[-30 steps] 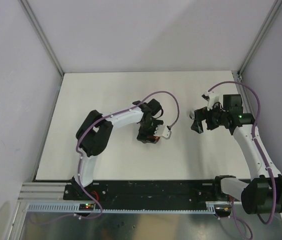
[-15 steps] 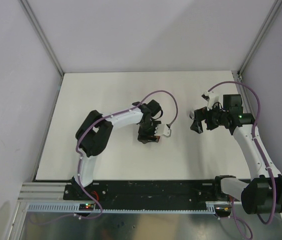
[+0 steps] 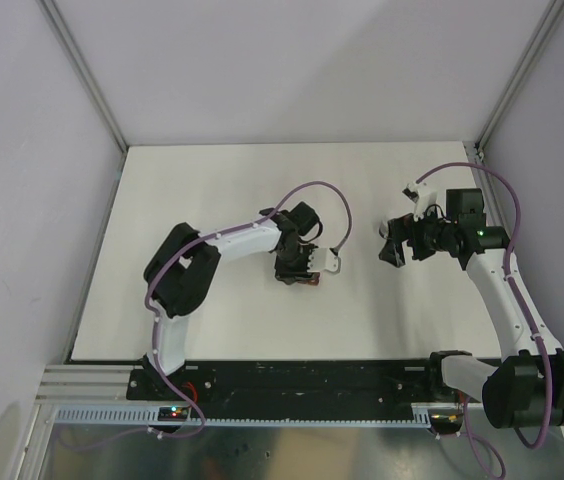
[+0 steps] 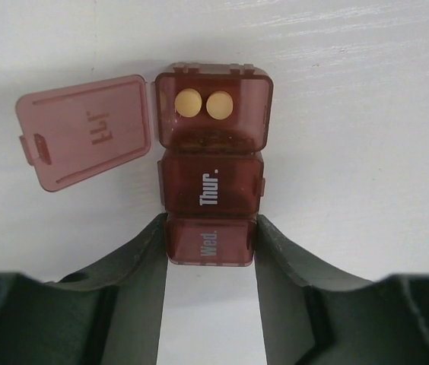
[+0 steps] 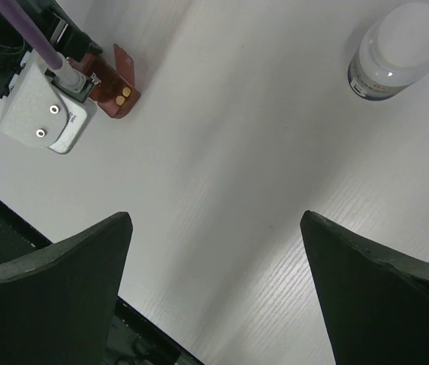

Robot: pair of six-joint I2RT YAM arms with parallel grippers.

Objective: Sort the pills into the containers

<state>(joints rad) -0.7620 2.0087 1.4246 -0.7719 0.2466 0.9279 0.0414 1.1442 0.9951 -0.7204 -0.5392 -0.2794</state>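
The dark red pill box lies on the white table, a strip of three compartments. Its far compartment stands with its lid flipped open to the left, and two pale yellow pills lie inside. The "Thur." and "Wed." lids are closed. My left gripper is shut on the pill box, its fingers pressed against both sides of the "Wed." end. From above, the left gripper covers most of the box. My right gripper hangs open above the table with nothing in it, right of the box.
A small round white-capped bottle stands upright on the table, beyond my right gripper in the right wrist view. The left arm's wrist camera housing sits over the pill box. White walls enclose the table on three sides.
The left gripper's jaws have closed in onto the pill box, and the left arm's elbow has shifted slightly left. The right arm has stayed still.
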